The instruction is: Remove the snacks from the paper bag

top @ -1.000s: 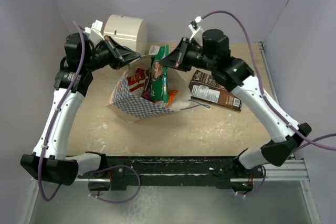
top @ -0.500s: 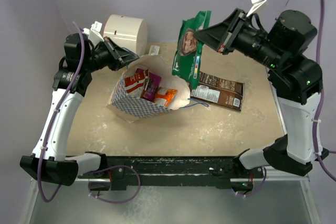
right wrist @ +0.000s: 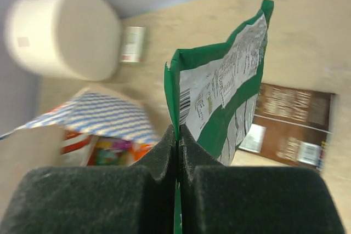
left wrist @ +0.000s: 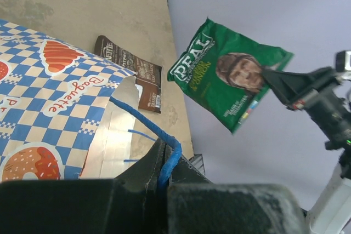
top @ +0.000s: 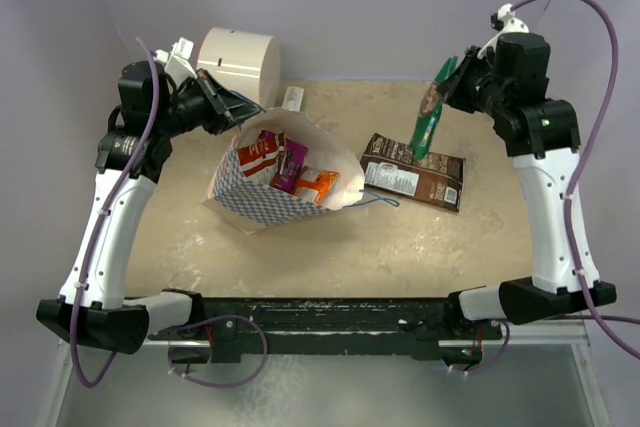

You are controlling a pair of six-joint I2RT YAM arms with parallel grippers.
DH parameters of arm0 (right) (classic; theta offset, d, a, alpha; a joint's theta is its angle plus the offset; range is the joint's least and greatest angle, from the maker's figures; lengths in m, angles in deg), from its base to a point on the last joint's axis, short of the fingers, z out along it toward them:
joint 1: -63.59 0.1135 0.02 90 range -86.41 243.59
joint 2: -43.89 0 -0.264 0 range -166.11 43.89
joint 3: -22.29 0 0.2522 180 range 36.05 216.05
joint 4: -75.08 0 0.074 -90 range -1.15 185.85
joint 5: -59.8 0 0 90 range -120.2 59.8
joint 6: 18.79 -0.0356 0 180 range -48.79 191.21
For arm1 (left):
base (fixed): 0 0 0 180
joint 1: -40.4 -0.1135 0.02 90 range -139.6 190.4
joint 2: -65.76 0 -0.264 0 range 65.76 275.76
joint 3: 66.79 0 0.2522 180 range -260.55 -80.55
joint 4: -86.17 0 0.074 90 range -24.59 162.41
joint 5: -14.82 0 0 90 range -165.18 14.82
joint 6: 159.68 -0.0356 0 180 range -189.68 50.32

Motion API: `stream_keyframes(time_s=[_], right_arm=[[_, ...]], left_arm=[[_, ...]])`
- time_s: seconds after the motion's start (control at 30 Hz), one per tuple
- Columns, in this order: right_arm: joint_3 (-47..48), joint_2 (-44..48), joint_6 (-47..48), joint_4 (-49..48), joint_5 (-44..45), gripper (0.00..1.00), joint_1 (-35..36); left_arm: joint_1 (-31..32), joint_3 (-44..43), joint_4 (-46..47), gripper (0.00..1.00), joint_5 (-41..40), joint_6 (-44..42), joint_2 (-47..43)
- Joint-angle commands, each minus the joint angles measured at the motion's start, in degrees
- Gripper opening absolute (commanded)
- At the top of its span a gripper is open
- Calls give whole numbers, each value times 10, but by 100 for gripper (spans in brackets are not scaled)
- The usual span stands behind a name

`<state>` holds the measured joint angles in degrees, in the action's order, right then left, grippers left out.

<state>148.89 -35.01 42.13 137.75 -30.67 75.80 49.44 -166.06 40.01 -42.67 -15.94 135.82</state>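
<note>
**Top view.** The right claw [top: 447,77], clenched on the top edge of a glossy green snack packet [top: 428,119], holds the packet in the air over the right part of the beige surface [top: 400,237]. It hangs above a flat brown glossy packet [top: 412,172] already lying there. One second earlier the green packet stood inside the blue-and-white checkered paper bag [top: 255,202]. Half a second earlier it hung high beside the bag's mouth. It is now well apart from the bag, so one more snack counts as removed and appears to need only setting down. The left claw [top: 258,110] has not shifted and grips at the bag's far rim. A red packet [top: 262,154], a purple packet [top: 290,169] and an orange packet [top: 320,184] remain inside, so the task looks unfinished.

**Left wrist view.** The left claw is closed on the bag's thin blue cord handle [left wrist: 167,149], keeping the mouth open. Beyond it the green packet dangles from the right claw, clear of the bag.

**Right wrist view.** The right claw's jaws meet on the green packet's edge, its printed back towards the camera. Below lie the brown packet, the bag's open mouth, a big cream cylinder [right wrist: 60,34] and a small white-and-red box [right wrist: 131,45].
</note>
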Motion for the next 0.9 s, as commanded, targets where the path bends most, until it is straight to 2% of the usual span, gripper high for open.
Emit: stream_keyframes(time_s=[0.0, 0.1, 0.17, 0.23, 0.37, 0.5, 0.63, 0.87], right_arm=[[-113, 26, 79, -82, 61, 0, -61], [-206, 33, 103, -107, 65, 0, -122], [-236, 25, 117, -103, 78, 0, -166], [-248, 17, 132, -95, 121, 0, -181], [-242, -2, 156, -86, 175, 0, -182], [-224, -29, 179, -88, 188, 0, -180], [-214, -66, 184, -72, 161, 0, -172], [-159, -163, 177, 22, 156, 0, -88]], left_arm=[[2, -33, 18, 0, 26, -19, -1], [2, -45, 4, 0, 31, -42, 4], [2, -55, 1, 0, 33, -71, 4], [1, -71, -14, 0, 31, -96, 11], [1, -81, -14, 0, 62, -103, 22], [1, -71, 3, 0, 72, -96, 25], [1, -76, 4, 0, 81, -93, 32], [1, -65, -2, 0, 69, -79, 25]])
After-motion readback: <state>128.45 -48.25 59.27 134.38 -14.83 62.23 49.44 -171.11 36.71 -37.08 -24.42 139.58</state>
